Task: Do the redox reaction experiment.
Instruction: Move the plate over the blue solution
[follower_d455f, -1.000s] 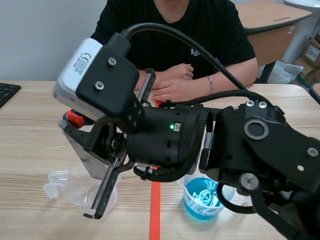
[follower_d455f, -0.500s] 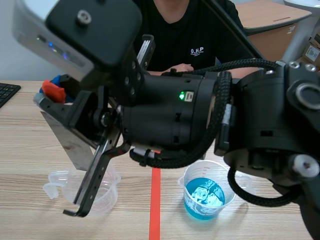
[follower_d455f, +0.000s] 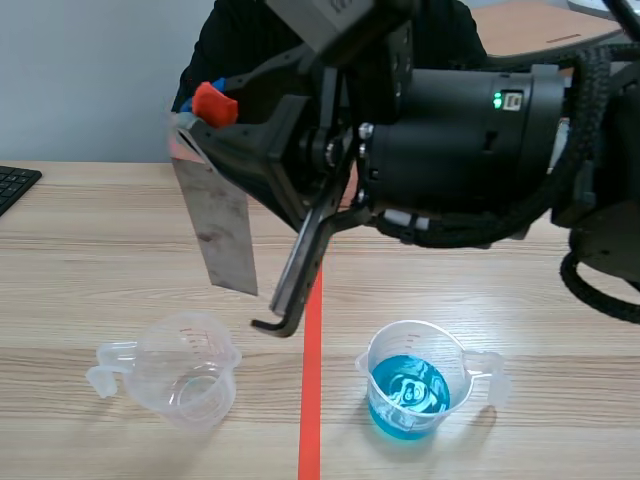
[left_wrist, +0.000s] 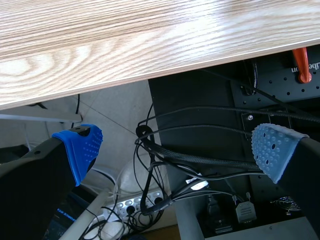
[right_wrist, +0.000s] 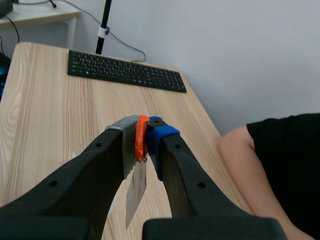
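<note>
Right hand (follower_d455f: 205, 118): comes in from the right, raised above the desk (follower_d455f: 90, 260); fingers clamped on the top end of the metal strip (follower_d455f: 222, 235).
Grip detail: in the right wrist view the strip (right_wrist: 134, 187) is pressed between the two fingers of the right hand (right_wrist: 142, 145), with an orange-red piece (right_wrist: 141, 142) between it and the blue pad (right_wrist: 159, 134).
Metal strip: grey, flat, hangs down slightly tilted, clear of the desk, in neither cup.
Empty cup (follower_d455f: 188, 372): clear, upright, on the desk left of the tape line (follower_d455f: 310, 420).
Cup of blue liquid (follower_d455f: 410, 385): clear, upright, right of the tape line, well apart from the empty cup.
Left hand (left_wrist: 175, 150): fingers apart, nothing between them; hangs below the desk edge (left_wrist: 150, 35), over cables (left_wrist: 165, 160).
Keyboard (right_wrist: 125, 70): at the desk's far left corner.
Person (right_wrist: 270, 165): sits across the desk in a black shirt.
</note>
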